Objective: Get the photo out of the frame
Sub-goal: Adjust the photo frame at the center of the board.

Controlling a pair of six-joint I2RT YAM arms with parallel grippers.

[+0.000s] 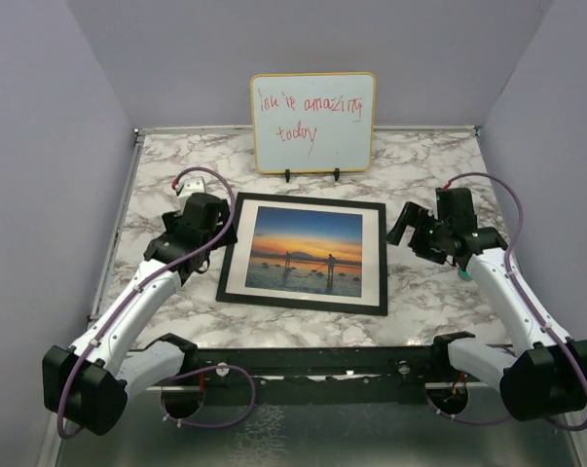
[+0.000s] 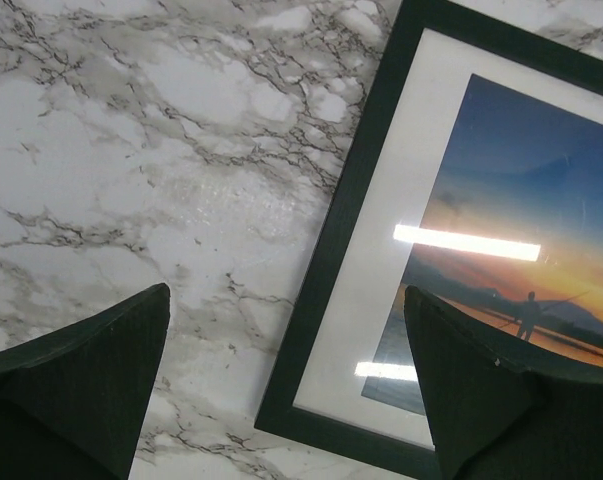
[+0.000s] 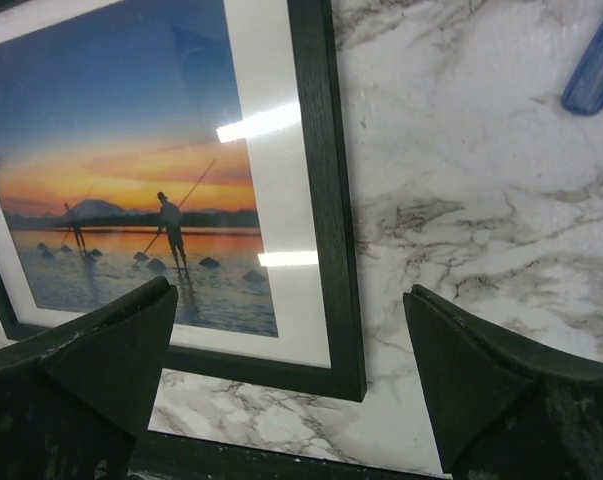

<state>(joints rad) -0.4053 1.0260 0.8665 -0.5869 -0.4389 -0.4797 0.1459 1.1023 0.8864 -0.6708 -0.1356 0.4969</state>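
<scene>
A: Where on the bench [image 1: 439, 292]?

B: Found the frame [image 1: 384, 261] lying flat and face up in the middle of it, just in front of a propped whiteboard [image 1: 312, 122]. Saw the photo [image 1: 306, 250] inside, sunset side up, behind what looked like glazing, going by the lamp glare on it.

A: Handling?

B: Judged the frame stiff, thin and fairly light, slick on its front, and breakable if truly glazed. Saw little to take hold of from above beyond the narrow black edges. Would probably need lifting by an edge and turning over to get at the back. Could not see that back at all. Judged the photo thin and bendable, easily creased, best taken by its white border.

A: And the grippers?

B: Saw both spread wide, pinching nothing. Placed the left gripper [image 2: 286, 300] above the frame's left edge, near left corner in view. Placed the right gripper [image 3: 291, 290] above the right edge, near right corner in view. Made out no contact with frame or photo on either side.
</scene>
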